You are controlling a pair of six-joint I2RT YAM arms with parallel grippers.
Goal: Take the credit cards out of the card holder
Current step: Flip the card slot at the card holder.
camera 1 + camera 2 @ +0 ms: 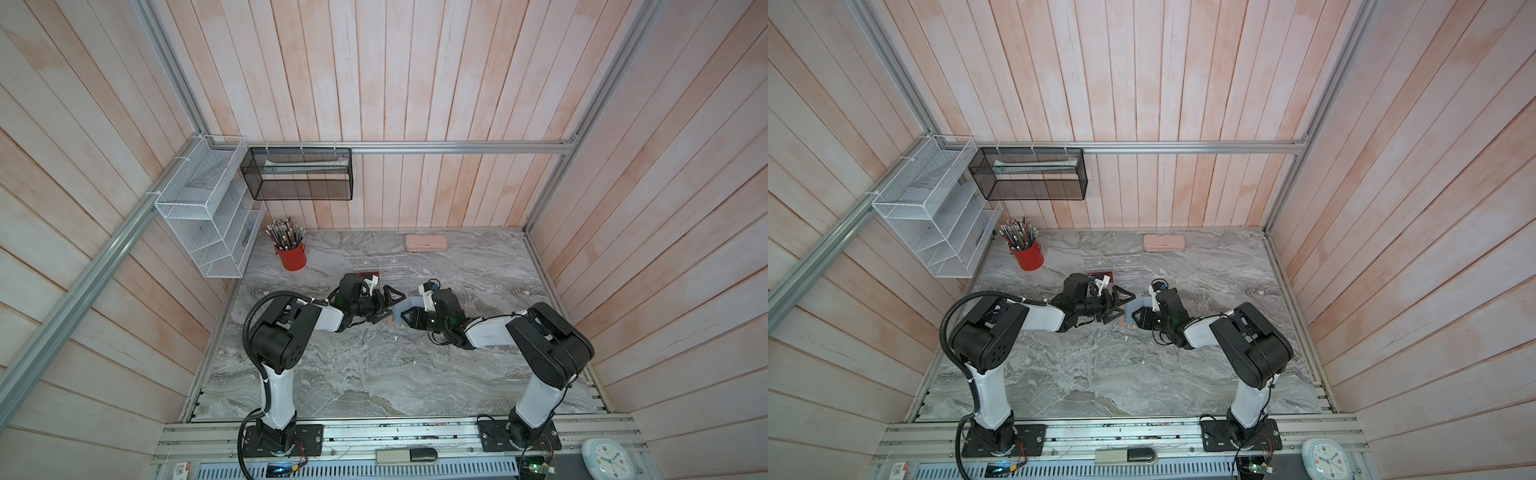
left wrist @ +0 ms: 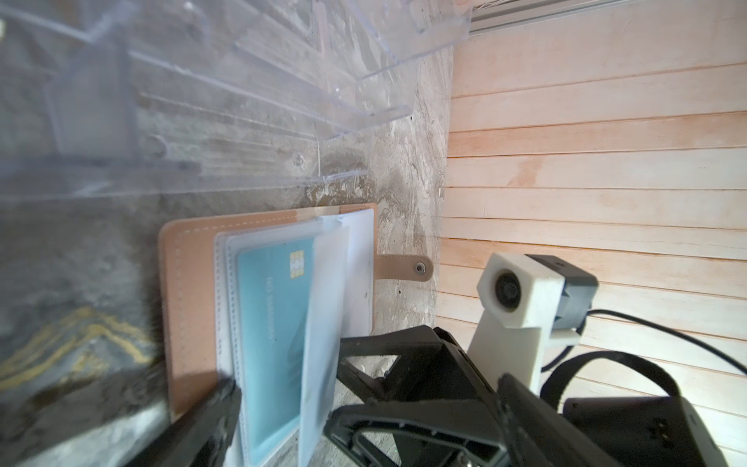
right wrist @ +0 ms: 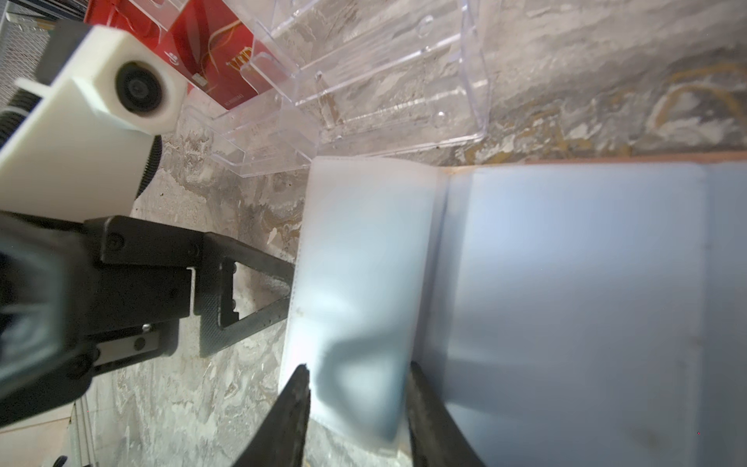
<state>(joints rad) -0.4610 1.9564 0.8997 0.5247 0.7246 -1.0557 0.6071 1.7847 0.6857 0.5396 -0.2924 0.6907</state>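
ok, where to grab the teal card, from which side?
Teal card: probably the short end away from the chip, left gripper coming from the table's near side. It lies flat in its sleeve; the rack crowds the chip end, and the lifted page and right gripper crowd the spine edge. Sleeve's open edge: unclear.

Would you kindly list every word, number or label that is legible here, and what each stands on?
"VIP": gold letters on the red card, seen through the clear acrylic rack.
Teal card in the card holder: printed line, too blurred to read.
Clock: numerals too small to read.
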